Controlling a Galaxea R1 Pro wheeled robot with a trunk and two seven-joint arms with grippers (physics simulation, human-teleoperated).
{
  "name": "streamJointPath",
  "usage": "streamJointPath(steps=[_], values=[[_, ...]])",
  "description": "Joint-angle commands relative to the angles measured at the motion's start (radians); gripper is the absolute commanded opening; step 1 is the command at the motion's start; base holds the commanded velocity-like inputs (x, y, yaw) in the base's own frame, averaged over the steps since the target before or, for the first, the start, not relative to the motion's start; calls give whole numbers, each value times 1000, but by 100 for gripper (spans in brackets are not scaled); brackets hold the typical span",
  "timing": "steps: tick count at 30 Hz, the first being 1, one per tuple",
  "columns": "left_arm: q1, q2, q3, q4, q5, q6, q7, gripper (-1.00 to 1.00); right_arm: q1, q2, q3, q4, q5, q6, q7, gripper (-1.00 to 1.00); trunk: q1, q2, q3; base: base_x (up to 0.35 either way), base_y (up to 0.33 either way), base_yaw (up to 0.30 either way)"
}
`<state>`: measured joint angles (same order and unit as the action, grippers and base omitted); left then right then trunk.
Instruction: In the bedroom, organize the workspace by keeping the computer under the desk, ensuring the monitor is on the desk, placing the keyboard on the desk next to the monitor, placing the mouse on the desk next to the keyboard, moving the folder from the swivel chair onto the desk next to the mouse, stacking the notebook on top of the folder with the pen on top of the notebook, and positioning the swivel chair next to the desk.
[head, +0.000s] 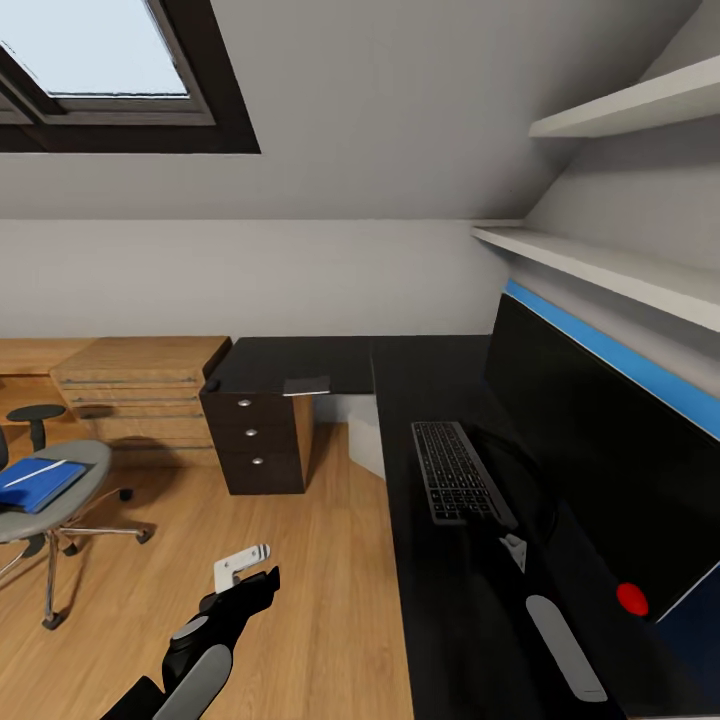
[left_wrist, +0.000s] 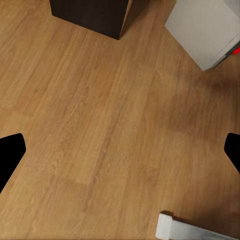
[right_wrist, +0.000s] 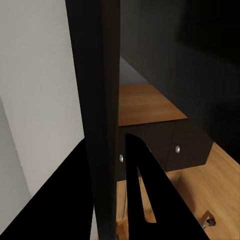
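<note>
Clearly the folder is the piece left to fetch: one flat blue folder (head: 38, 484) lies on the grey seat of the single swivel chair (head: 75, 500) at the far left of the head view, with a thin white pen-like stick (head: 35, 470) across it, though it is too small to be sure. The long black desk (head: 440, 600) runs along the right, well apart from the chair. On it sit one black keyboard (head: 458, 470) and, just beside that, one wide black monitor (head: 610, 450). A small white object (head: 514, 548) past the keyboard's near end may be the mouse, but I cannot tell.

The left gripper (head: 243, 566) hangs low over the wooden plank floor (left_wrist: 100, 130); its wrist view shows both dark fingers spread wide with nothing between them. The right gripper (right_wrist: 142, 200) has the black keyboard's near end between its fingers, and I cannot tell how its jaws stand.

To do this step well, I judge the base should turn and roll toward the chair first, then the left arm should come down over the folder's near edge, gripping flat so the stick does not slide off. One dark three-drawer cabinet (head: 258, 440) stands between, near the wall.
</note>
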<state>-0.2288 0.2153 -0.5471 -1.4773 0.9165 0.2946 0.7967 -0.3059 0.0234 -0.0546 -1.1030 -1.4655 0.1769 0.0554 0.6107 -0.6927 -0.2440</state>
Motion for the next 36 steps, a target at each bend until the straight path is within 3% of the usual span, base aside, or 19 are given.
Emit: streamJointPath(steps=[1, 36], values=[[-1, 1, -2, -1, 4, 3, 7, 100, -1, 1, -4, 0, -9, 7, 4, -100, 0, -1, -1, 6, -2, 0], [-1, 0, -1, -8, 0, 3, 7, 100, -1, 1, -3, 0, -3, 7, -22, -100, 0, -1, -1, 38, 0, 0]])
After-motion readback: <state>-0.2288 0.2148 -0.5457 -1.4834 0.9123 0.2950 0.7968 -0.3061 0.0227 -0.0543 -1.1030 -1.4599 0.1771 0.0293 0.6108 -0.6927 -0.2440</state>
